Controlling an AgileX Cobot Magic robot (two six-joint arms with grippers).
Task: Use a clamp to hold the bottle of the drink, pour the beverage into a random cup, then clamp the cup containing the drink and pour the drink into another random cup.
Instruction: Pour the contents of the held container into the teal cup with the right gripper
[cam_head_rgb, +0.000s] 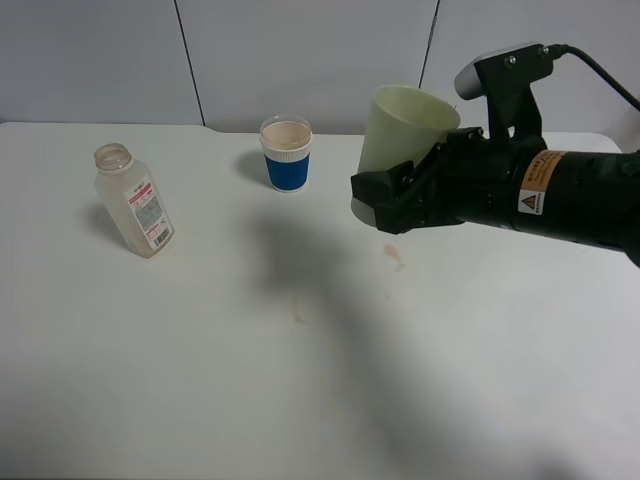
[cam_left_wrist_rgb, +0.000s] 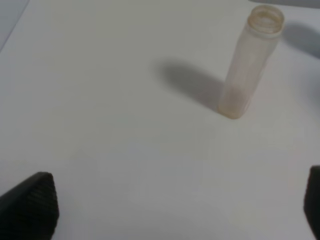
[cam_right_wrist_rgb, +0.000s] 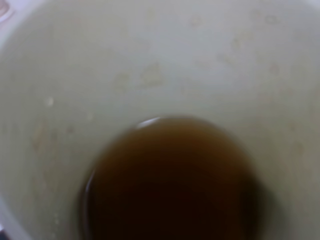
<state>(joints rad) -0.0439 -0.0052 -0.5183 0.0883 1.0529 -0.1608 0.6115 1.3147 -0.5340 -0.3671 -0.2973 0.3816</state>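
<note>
Black right-arm clamp (cam_head_rgb: 390, 197) is closed on the base of the pale yellow-green plastic tumbler (cam_head_rgb: 405, 125), holding it near-upright above the white table (cam_head_rgb: 200, 380) with brown tea-coloured beverage (cam_right_wrist_rgb: 170, 180) inside; teal receiving cup not in view, pour direction undetermined.

Lab-like (probably): bare white table (cam_head_rgb: 180, 400), grey panelled wall (cam_head_rgb: 300, 55).

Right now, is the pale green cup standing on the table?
No, the right gripper holds the pale green cup above the table.

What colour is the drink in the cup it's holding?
Dark brown drink in the cup; best in right wrist view.
</note>
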